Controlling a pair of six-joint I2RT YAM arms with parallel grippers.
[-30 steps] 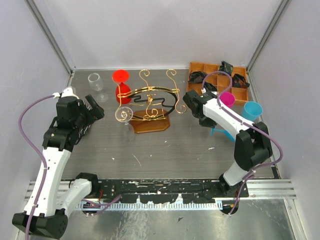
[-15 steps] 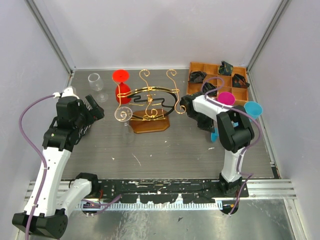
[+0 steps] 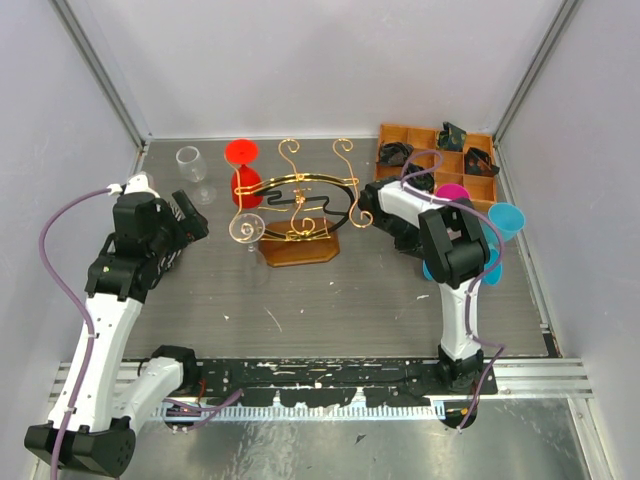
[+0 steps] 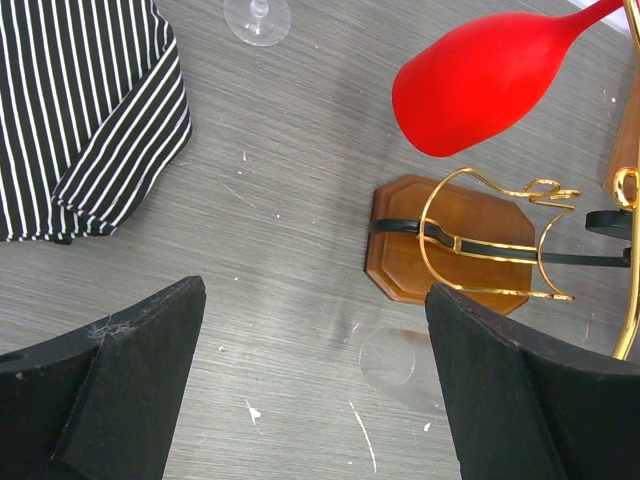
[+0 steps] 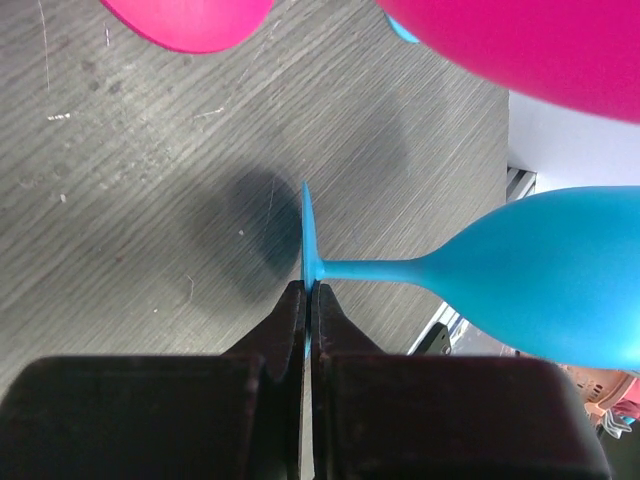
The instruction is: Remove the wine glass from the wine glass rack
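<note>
The wine glass rack (image 3: 300, 195) is gold wire on a brown wooden base (image 3: 300, 249); it also shows in the left wrist view (image 4: 480, 240). A red wine glass (image 3: 245, 180) hangs upside down at its left end, and shows in the left wrist view (image 4: 480, 85). A clear glass (image 3: 247, 232) hangs lower at the rack's left front. My left gripper (image 3: 188, 224) is open and empty, left of the rack (image 4: 315, 400). My right gripper (image 5: 310, 300) is shut on the foot of a blue wine glass (image 5: 540, 285) (image 3: 505, 219), right of the rack.
A clear wine glass (image 3: 191, 166) stands at the back left. A striped cloth (image 4: 90, 110) lies under my left gripper. A pink glass (image 3: 454, 197) stands by the blue one. The compartmented wooden tray (image 3: 400, 134) sits at the back right. Walls close in both sides.
My right arm has folded in, its upper link swinging left to stand upright beside the rack, with the blue glass still held. My left arm has not moved.
</note>
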